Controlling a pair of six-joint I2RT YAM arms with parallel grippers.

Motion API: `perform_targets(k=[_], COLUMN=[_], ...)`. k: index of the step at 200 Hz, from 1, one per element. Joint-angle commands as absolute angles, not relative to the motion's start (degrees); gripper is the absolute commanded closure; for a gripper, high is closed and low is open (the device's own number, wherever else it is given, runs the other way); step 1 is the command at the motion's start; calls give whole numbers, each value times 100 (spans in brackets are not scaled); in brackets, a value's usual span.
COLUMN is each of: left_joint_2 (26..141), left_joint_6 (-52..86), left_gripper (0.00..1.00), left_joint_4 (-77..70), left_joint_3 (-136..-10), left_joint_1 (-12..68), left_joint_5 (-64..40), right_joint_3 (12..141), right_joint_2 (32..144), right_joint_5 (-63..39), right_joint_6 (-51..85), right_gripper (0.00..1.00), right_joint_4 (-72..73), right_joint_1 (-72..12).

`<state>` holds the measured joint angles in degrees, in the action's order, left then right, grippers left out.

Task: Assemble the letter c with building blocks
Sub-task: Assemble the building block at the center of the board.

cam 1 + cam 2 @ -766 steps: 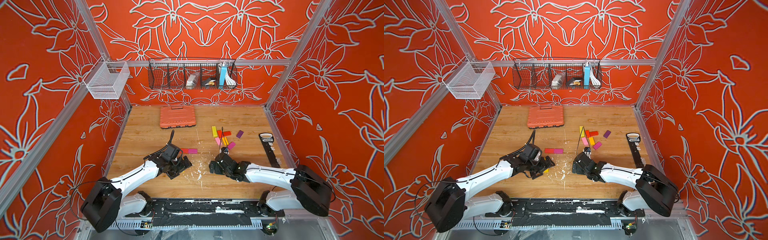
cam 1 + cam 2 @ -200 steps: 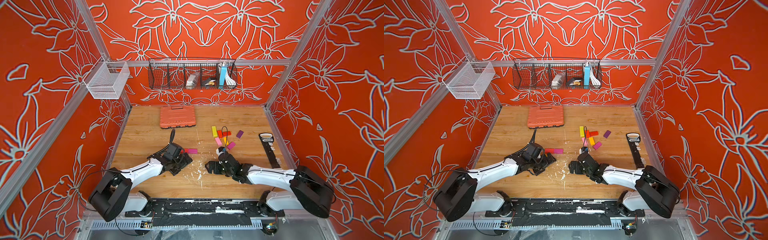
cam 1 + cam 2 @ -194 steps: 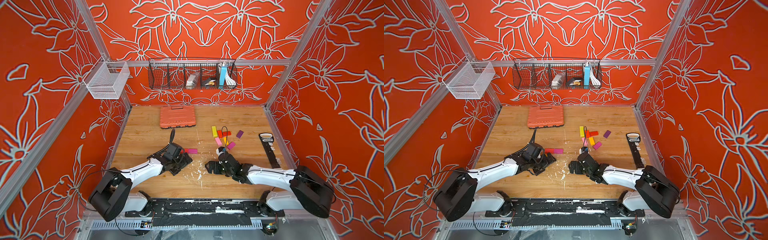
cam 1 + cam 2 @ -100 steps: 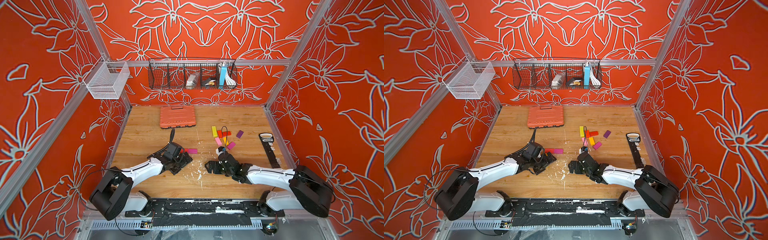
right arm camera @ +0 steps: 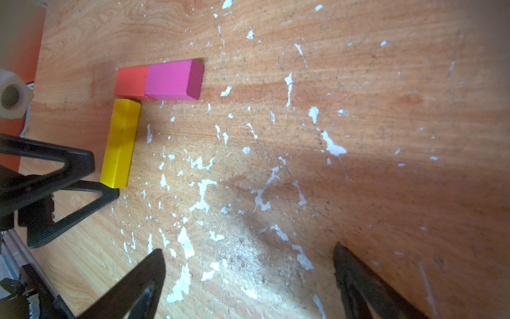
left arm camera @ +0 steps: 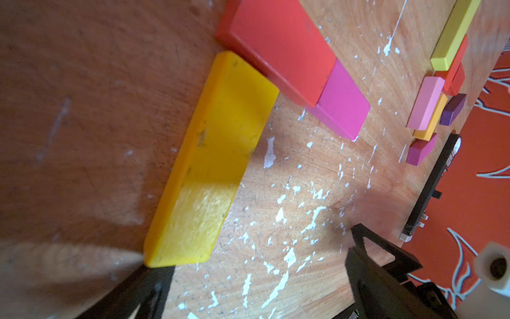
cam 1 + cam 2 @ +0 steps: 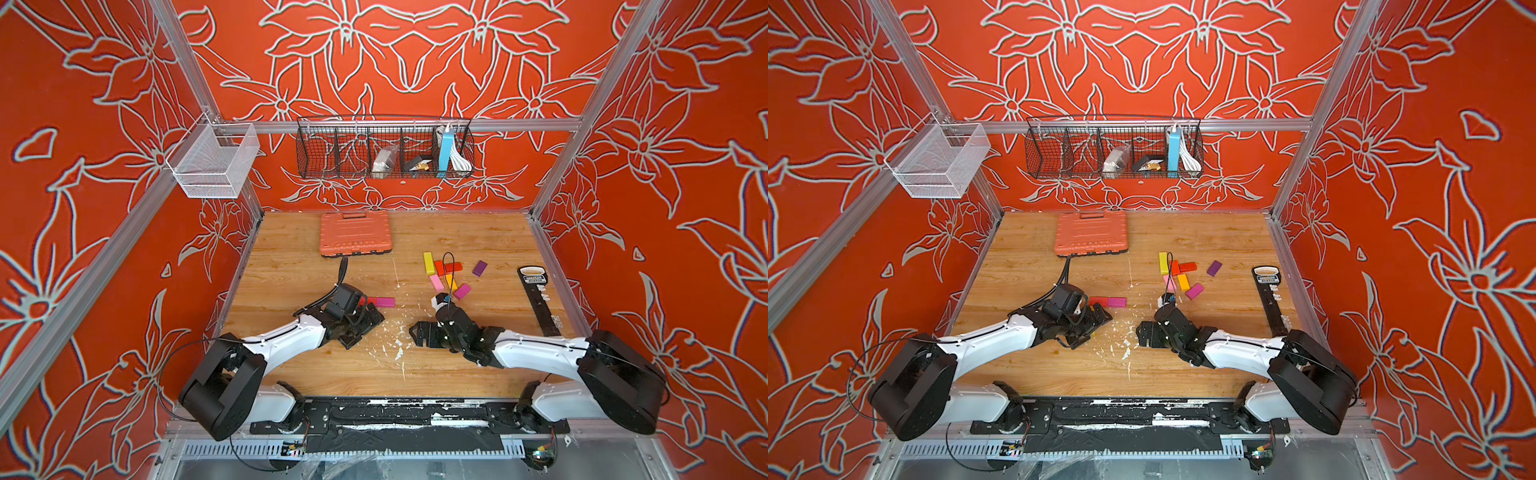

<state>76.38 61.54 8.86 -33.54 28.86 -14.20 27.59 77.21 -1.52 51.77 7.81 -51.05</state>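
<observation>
The left pincer (image 6: 254,254) stands wide and empty; the yellow block (image 6: 212,163) lies just beside one fingertip, its far end meeting the red block (image 6: 278,49). The right pincer (image 5: 247,251) is wide and empty.

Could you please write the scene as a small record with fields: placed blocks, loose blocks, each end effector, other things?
placed blocks: red block and magenta block end to end; yellow block at a right angle at the red one's end
loose blocks: grouped apart on the right, flat, none held
left end effector: open, empty, one finger beside the yellow block's end
right end effector: open, empty, above bare table
other things: orange case at the back, black tool along the right edge
</observation>
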Motion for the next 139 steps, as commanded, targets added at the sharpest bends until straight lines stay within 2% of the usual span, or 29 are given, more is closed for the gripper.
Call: perform_targets(k=[1, 139], left_joint_2=[7711, 7620], left_joint_6=[6111, 6201], left_gripper=[1, 2], left_joint_4=[898, 799], left_joint_3=[-3478, -3384], left_joint_1=[2848, 2848], left_joint_5=[-1414, -1561], right_joint_3=[2886, 2916], right_joint_2=[7811, 7807], right_joint_5=[-227, -236], right_joint_6=[5168, 5180], right_gripper=[3, 3], right_joint_4=[650, 618], right_joint_1=[-5121, -5120])
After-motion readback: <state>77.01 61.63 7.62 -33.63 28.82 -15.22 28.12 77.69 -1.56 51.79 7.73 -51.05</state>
